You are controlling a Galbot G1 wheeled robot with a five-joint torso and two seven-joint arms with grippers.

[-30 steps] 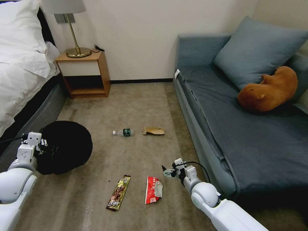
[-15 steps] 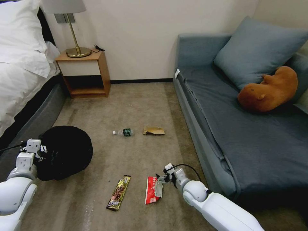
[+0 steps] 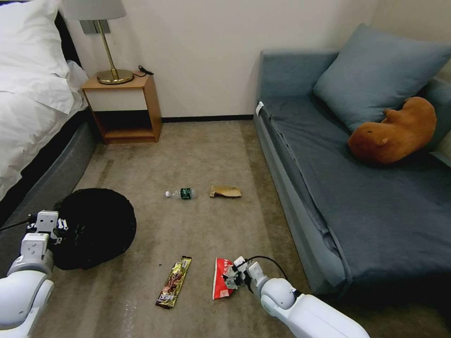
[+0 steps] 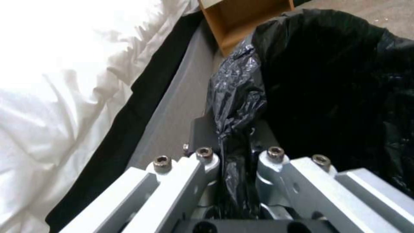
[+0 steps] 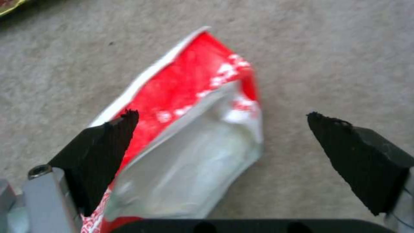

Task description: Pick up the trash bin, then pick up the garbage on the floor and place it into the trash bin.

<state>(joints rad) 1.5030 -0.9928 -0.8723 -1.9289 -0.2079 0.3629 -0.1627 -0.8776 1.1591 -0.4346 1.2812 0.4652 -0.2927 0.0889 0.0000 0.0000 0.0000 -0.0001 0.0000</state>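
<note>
Two wide-spread right gripper [image 5: 222, 115] fingers [image 5: 103, 152] straddle the red-and-white wrapper [image 5: 190, 129].

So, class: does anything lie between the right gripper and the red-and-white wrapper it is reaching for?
Nothing visible does. The right gripper hangs open directly over the red-and-white wrapper, one finger above it and the other above bare carpet.
</note>
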